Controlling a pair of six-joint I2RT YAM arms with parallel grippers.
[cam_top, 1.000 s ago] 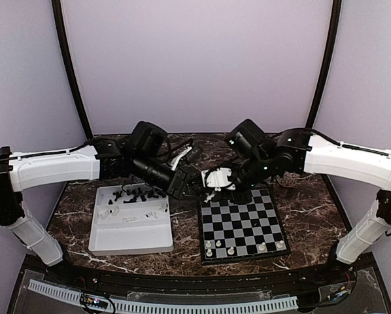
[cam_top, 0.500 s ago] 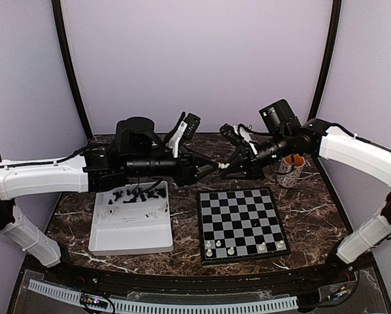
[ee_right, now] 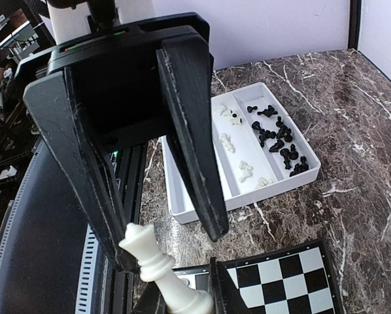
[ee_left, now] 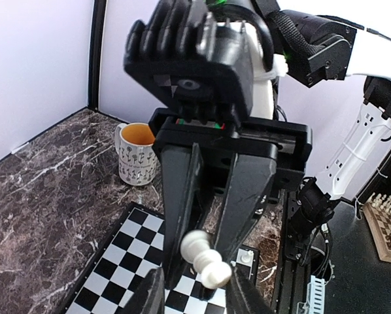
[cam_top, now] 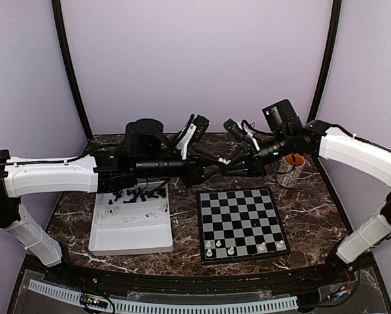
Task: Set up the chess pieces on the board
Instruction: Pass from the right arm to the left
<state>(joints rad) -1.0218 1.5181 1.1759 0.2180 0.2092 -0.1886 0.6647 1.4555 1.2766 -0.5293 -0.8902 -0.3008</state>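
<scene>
Above the far edge of the board [cam_top: 241,222], the right hand [ee_left: 202,269] appears closed on a tilted white chess piece [ee_right: 159,271], with the left hand [ee_right: 170,248] spread wide around it, tip to tip; on the desk [cam_top: 186,255], a tray [cam_top: 133,239] of pieces lies left and a mug [cam_top: 288,173] stands far right.

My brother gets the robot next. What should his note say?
Right gripper: shut on a white piece, up in the air past the board's far edge.
Left gripper: open, fingers either side of that piece.
Board: only a few white pieces, on its near rows.
Tray: the other pieces, black and white.
Done: hardly anything.
To do: place this one, then all the rest.
</scene>
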